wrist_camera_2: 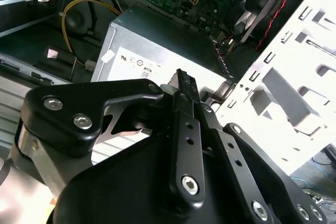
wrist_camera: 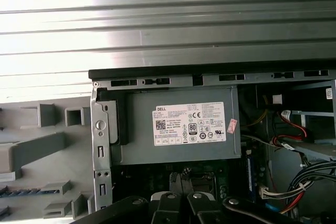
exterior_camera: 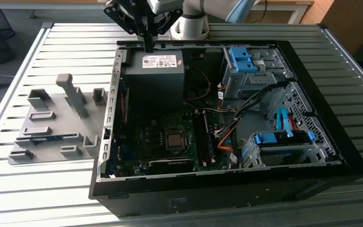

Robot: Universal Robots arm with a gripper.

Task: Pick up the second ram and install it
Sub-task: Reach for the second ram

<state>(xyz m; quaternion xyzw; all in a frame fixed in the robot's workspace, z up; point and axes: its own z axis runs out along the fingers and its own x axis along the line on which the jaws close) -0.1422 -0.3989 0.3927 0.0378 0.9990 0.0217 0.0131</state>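
Gripper (exterior_camera: 149,46) hung over the far edge of the open computer case (exterior_camera: 232,189), directly above the rear of the power supply (exterior_camera: 153,78). Fingers were drawn together with nothing between them; both wrist views agreed, the tips (wrist_camera: 181,178) meeting over the supply's labelled face (wrist_camera: 178,124). The second ram (exterior_camera: 50,138) was not in hand. It lay flat in the grey fixture (exterior_camera: 49,101) on the slatted table (exterior_camera: 74,47), outside the case on the exterior view's left. In the first wrist view it read as a thin bluish strip (wrist_camera: 18,191) among the fixture blocks. From the gripper, the stick lay well apart, toward the exterior view's left and nearer that camera, with the case's side wall between them. Its long axis ran roughly across the exterior view, left to right. The dark memory slots (exterior_camera: 203,139) on the motherboard (exterior_camera: 150,137) ran near to far, so the two axes looked about crosswise. Judged: pick not yet begun, empty gripper parked clear of both stick and slots. Whether a slot was already filled could not be told.
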